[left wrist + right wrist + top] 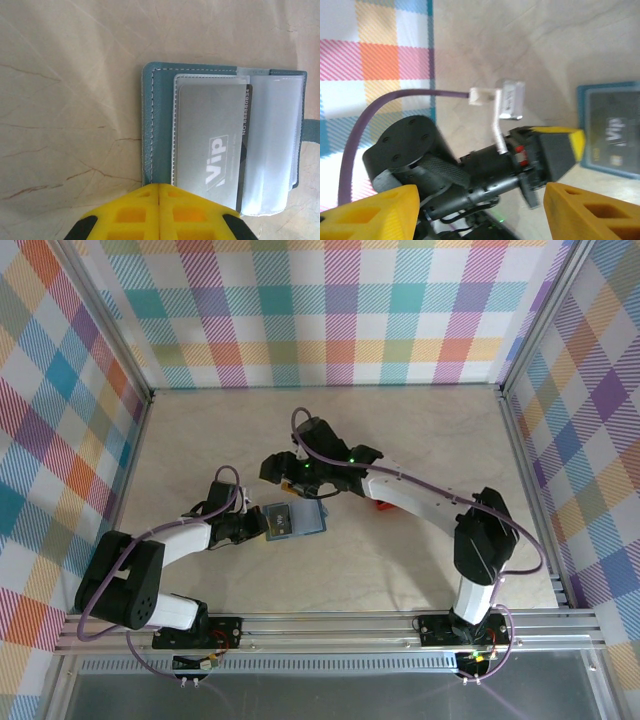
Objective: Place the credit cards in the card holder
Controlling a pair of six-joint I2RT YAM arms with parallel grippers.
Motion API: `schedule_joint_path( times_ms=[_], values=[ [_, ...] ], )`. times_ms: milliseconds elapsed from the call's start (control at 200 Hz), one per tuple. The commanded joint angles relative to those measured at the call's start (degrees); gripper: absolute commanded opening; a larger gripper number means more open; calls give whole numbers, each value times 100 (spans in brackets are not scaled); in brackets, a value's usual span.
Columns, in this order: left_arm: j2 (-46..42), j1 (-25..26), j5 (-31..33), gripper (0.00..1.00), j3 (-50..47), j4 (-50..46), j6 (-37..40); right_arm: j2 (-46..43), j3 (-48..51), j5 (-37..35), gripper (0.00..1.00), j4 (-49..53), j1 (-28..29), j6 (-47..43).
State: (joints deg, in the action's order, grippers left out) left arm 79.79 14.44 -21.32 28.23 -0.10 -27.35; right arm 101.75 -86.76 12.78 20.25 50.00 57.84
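Top view high overhead, both wrist views close and low, all sharing the card holder (296,520).

The left tool (159,186) has yellow fingers (130,215); white-and-black arms (410,490) trail purple cables (395,93).

We find the card holder (155,125) lying open and flat on the tabletop (65,100), its teal cover facing down and its clear pockets facing up. A dark credit card (210,145) marked "Vip" sits in one pocket, and its numbered edge shows.

Stitched leathery card holder (147,125), glossy card (205,130)
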Motion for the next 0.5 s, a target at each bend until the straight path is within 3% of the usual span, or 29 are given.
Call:
schedule_joint_path(
  times_ms=[0,150,495],
  values=[
    [-203,-46,75,7,-113,-116,143,68,88,-439,64,910,-179,-1127],
    [-253,-46,-7,7,-147,-64,177,555,-4,-100,63,1265,-245,-1926],
    [-209,-46,-57,8,-116,-63,284,1742,-830,-472,69,2169,-184,-2011]
  ],
)
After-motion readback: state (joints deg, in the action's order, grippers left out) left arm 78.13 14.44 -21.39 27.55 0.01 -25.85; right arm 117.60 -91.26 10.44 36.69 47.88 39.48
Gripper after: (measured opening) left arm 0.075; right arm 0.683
